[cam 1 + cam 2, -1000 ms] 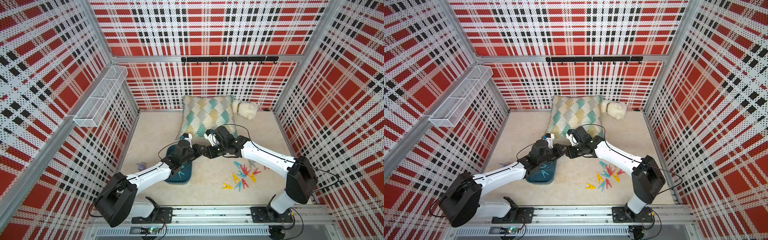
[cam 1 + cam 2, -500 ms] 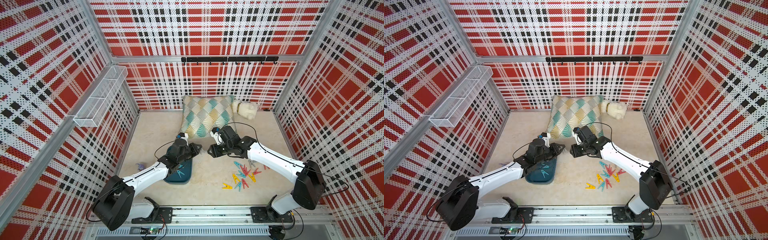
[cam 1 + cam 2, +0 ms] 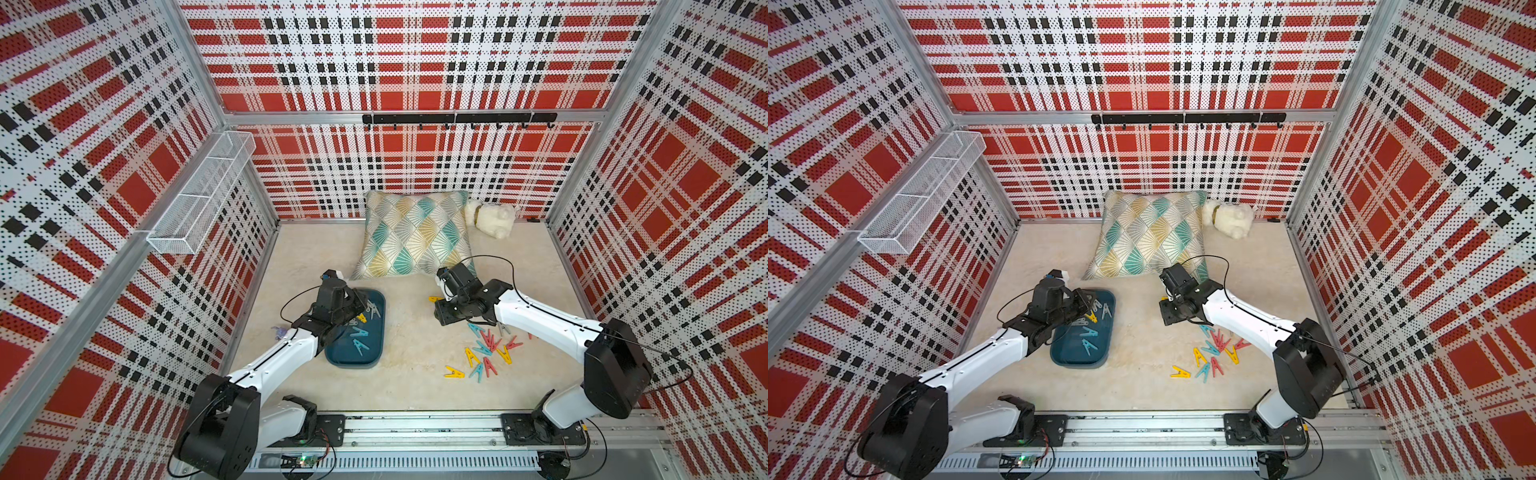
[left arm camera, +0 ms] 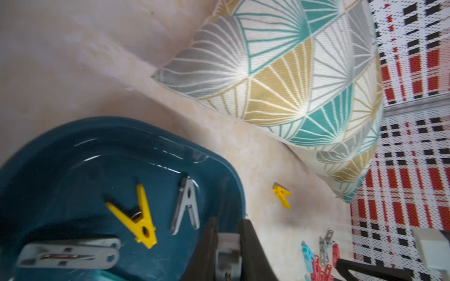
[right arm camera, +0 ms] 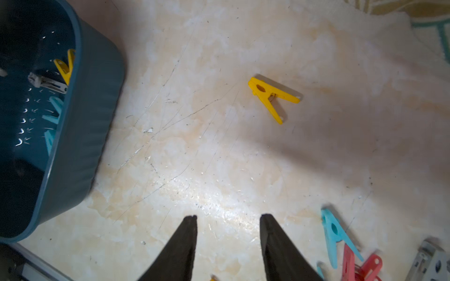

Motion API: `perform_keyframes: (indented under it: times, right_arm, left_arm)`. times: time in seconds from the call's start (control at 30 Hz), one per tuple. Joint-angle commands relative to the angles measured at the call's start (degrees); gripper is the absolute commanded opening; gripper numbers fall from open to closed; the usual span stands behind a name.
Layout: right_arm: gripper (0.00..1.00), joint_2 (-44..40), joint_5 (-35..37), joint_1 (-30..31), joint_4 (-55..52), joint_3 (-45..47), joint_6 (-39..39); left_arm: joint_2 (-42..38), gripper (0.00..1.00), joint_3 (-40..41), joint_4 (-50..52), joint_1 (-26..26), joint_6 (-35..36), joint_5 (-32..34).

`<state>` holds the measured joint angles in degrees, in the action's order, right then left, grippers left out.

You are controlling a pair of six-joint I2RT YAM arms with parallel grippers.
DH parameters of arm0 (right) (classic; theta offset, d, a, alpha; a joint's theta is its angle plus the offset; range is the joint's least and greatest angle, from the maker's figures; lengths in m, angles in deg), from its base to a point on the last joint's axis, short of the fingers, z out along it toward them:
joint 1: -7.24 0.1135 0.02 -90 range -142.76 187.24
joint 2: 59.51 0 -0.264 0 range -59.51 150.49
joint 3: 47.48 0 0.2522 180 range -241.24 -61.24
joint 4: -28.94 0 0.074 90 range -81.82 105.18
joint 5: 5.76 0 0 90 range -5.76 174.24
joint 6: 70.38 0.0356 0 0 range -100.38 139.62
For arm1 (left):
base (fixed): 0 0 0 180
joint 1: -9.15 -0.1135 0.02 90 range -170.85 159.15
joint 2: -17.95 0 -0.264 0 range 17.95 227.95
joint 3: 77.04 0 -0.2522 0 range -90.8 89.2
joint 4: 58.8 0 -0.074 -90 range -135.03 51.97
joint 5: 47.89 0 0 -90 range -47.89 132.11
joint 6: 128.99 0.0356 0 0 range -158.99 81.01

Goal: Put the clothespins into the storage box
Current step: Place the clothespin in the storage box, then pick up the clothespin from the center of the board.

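readable text: none | labels: none; brands: none; numbers: none | signs: none in any view

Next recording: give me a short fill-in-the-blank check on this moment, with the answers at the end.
1. The single clothespin lying alone near the pillow is ____ in colour.
2. The right gripper has its fingers ____, with nothing between them.
3. The heap of clothespins lies on the robot's ____ side of the storage box.

Missing words: yellow; open; right.
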<state>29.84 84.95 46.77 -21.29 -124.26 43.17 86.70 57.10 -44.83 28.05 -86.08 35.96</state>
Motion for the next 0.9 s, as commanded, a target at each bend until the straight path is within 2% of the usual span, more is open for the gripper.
perform_keyframes:
  times: [0.0,0.07,0.1,0.13,0.2,0.27,0.57,0.87]
  right_arm:
    - [0.48,4.13,4.25,-0.33,1.15,-1.84,-1.73]
    - [0.48,6.63,5.38,-0.33,1.6,-3.32,-2.6]
    - [0.48,7.84,6.04,-0.33,1.9,-4.24,-3.24]
    - [0.48,8.76,6.69,-0.33,1.93,-5.09,-3.71]
    - [0.48,11.0,7.74,-0.37,2.15,-6.92,-4.76]
    - [0.49,12.84,8.58,-0.46,2.28,-8.4,-5.54]
    - [0.51,18.97,9.92,-1.63,3.06,-10.9,-8.23]
    - [0.47,21.06,9.2,-2.77,5.0,-11.04,-10.23]
  left_arm:
    - [1.04,0.06,1.06,1.9,-0.44,3.44,2.15]
    - [1.85,0.08,1.41,1.61,-0.44,3.65,2.46]
    - [2.29,0.13,1.51,1.47,-0.39,3.74,2.6]
    - [2.67,0.2,1.6,1.46,-0.35,3.76,2.79]
    - [3.13,0.41,1.72,1.42,-0.07,3.85,3.14]
    - [2.98,0.52,1.87,1.44,0.27,3.85,3.61]
    - [0.02,0.54,2.48,1.55,0.7,3.15,3.16]
    - [-0.37,0.51,1.43,1.55,0.97,2.79,2.29]
